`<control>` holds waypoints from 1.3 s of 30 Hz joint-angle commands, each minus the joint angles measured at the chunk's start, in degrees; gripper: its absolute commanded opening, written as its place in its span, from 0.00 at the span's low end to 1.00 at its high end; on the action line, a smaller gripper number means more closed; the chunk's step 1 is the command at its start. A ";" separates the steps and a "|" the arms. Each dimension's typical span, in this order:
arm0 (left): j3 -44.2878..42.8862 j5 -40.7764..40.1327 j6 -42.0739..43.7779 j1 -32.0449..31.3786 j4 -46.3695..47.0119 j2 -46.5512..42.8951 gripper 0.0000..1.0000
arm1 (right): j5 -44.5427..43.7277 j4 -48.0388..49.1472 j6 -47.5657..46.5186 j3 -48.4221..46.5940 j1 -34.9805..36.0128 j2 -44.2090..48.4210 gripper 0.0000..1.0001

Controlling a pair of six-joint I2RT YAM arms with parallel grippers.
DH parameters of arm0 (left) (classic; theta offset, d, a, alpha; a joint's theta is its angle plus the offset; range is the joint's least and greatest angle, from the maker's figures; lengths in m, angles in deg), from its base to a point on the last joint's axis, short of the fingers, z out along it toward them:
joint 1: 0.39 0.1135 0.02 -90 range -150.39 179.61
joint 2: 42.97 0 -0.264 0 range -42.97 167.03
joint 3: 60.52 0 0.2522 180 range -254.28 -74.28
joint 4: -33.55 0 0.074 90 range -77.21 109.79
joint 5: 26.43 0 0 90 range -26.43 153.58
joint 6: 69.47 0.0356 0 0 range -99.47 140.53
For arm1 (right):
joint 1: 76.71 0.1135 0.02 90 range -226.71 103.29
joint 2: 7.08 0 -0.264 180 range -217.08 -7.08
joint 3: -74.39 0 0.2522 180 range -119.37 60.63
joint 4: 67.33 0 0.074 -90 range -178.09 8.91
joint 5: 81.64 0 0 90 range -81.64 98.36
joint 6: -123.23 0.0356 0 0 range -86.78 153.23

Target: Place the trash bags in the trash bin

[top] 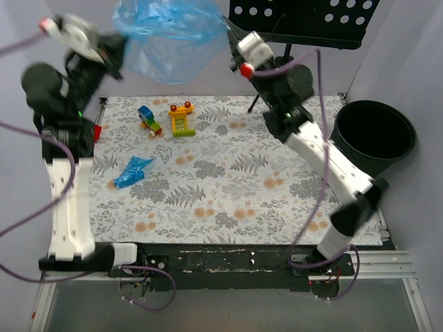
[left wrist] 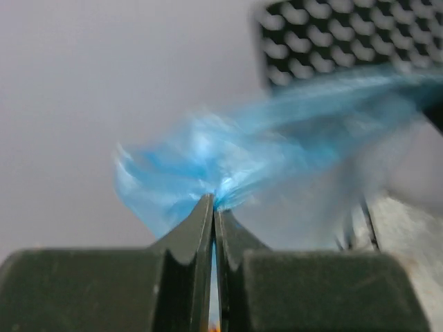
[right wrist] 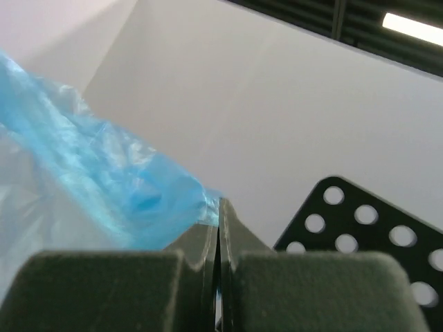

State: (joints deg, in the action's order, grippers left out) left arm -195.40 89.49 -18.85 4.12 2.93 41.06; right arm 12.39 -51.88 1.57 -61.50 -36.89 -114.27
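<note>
Large loose trash bag (top: 169,38), item one: hanging nearest the overhead camera, stretching high over the table's (top: 228,187) 12 o'clock edge between both arms. Left gripper (left wrist: 214,200) is clamping one bunched corner, its jaws pressing almost together on the film. The right gripper (right wrist: 219,207) is pinching the opposite edge the same way, jaws closing tight on a thin fold. Item two: small folded trash bag wad (top: 131,171), lying on the table at about 8 o'clock, with nothing touching it. Item three: trash bin (top: 408,145), standing at the table's 3 o'clock side, well apart from the sheet. Risks, as judged: the slick film is offering little purchase, so either pinch could be slipping free during a swing toward 3 o'clock. The billowing sheet could be draping over the rim instead of dropping inside. The music stand (top: 304,21), sitting at 1 o'clock just beside the right gripper, could be snagging the film. Toy blocks (top: 149,119), lying toward 11 o'clock, are posing no obstruction.
</note>
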 commanded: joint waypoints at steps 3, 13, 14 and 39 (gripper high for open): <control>59.96 14.00 62.13 -27.46 -36.43 -28.70 0.00 | 17.51 -37.19 -26.16 57.83 0.79 25.97 0.01; 62.77 4.75 44.49 -48.20 -33.06 -36.49 0.00 | 17.95 -43.87 -14.05 83.21 7.65 67.13 0.01; 62.50 5.28 42.65 -48.20 -32.45 -35.44 0.00 | 16.72 -46.50 -13.00 80.75 7.65 65.55 0.01; 65.75 -11.06 10.99 -32.99 -24.88 -28.04 0.00 | 9.61 -69.39 1.59 42.43 -34.86 45.78 0.68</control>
State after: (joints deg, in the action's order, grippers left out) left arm -126.49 76.35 -4.11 -28.77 -23.80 14.08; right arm 27.95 -126.26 0.06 -15.34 -62.90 -63.41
